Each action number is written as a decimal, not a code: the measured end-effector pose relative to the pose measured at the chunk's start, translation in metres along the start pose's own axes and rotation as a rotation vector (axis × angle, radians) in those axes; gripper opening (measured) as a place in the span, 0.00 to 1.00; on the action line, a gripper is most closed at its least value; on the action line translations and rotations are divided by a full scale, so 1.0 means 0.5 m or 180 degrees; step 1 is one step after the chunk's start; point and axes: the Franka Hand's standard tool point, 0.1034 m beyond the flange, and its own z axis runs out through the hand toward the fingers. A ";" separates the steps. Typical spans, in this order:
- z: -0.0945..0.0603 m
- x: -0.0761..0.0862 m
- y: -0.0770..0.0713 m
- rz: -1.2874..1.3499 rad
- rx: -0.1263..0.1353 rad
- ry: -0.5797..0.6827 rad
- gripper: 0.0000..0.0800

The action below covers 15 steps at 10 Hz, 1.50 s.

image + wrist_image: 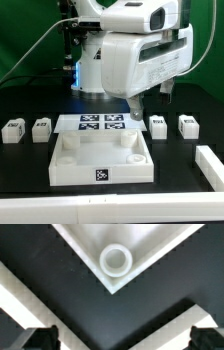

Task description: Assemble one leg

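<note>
Over the black worktop (25, 165), the pincer (122, 338) is held spread, empty, above a corner socket (116, 260) of the panel (95, 158). Legs (41, 127) are set at the panel's ten and two o'clock.

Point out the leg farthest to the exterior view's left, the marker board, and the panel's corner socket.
far-left leg (12, 128): exterior view, tagged face.
marker board (99, 124): exterior view, middle of board.
corner socket (116, 260): wrist view, inside the ring.

From in front and slightly above, the exterior view is facing the arm (130, 50) across the table (25, 165). The wrist view is looking straight down — close — at the white panel (75, 165) (115, 238) both are showing.
</note>
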 end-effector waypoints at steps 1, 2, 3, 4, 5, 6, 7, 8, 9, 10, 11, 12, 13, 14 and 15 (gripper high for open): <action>0.000 0.000 0.000 0.0000 0.0000 0.0000 0.81; 0.000 0.000 0.000 0.0000 0.0000 0.0000 0.81; 0.000 0.000 0.000 0.0000 0.0000 0.0000 0.81; 0.000 0.000 0.000 0.0000 0.0000 0.0000 0.81; 0.001 -0.001 -0.001 -0.0033 -0.0002 0.0001 0.81; 0.008 -0.012 -0.013 -0.0229 -0.0001 0.0001 0.81; 0.016 -0.028 -0.035 -0.0289 -0.0008 0.0002 0.81; 0.022 -0.052 -0.061 -0.0614 -0.0019 -0.0001 0.81; 0.021 -0.075 -0.074 -0.0982 -0.0022 -0.0010 0.81; 0.023 -0.101 -0.074 -0.1536 -0.0055 0.0006 0.81; 0.028 -0.121 -0.071 -0.1845 -0.0083 0.0014 0.81; 0.029 -0.119 -0.070 -0.2059 -0.0079 -0.0009 0.81; 0.030 -0.118 -0.070 -0.2134 -0.0077 -0.0008 0.81; 0.031 -0.120 -0.070 -0.2119 -0.0074 -0.0010 0.81; 0.032 -0.120 -0.070 -0.2118 -0.0071 -0.0010 0.81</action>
